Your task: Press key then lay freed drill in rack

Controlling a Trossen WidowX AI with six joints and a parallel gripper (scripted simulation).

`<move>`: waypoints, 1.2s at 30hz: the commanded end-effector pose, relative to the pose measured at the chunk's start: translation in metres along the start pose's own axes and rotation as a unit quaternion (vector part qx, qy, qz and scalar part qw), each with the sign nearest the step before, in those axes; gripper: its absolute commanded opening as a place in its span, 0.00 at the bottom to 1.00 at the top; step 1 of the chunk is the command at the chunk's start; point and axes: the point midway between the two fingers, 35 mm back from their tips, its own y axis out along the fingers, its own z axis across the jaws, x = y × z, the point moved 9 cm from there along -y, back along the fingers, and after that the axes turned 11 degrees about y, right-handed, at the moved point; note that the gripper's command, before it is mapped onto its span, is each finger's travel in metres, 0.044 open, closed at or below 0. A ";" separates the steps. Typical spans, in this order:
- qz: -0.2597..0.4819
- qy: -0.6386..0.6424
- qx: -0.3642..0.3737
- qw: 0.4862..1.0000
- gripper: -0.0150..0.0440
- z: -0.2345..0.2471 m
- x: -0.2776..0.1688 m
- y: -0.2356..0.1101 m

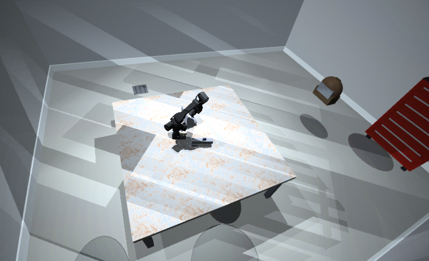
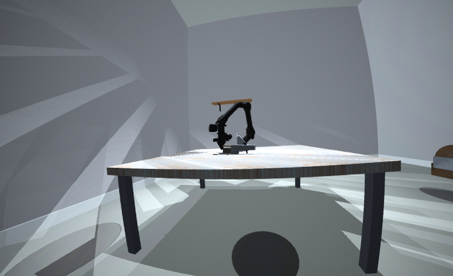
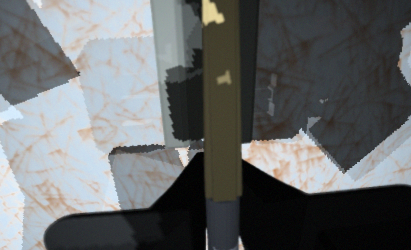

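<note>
The jaws are clamped on the drill (image 3: pixel 222 115), held just above the grey rack (image 3: pixel 178 75). Likely carrying step; next, lower it into the rack.

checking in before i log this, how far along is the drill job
Done: the gripper is shut on the tan drill, so it appears freed. In hand: carrying it low over the grey rack. Left: laying it in the rack.
</note>
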 end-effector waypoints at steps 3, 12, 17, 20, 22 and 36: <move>-0.004 0.003 0.003 1.000 0.25 0.000 -0.001 0.008; -0.004 0.003 0.003 1.000 0.25 0.000 0.000 0.015; -0.004 0.003 0.003 1.000 0.25 0.001 0.000 0.019; -0.004 0.003 0.003 1.000 0.25 0.001 0.000 0.021; -0.004 0.003 0.003 1.000 0.25 0.002 0.000 0.022; 0.001 0.001 -0.002 1.000 0.39 0.002 0.000 0.020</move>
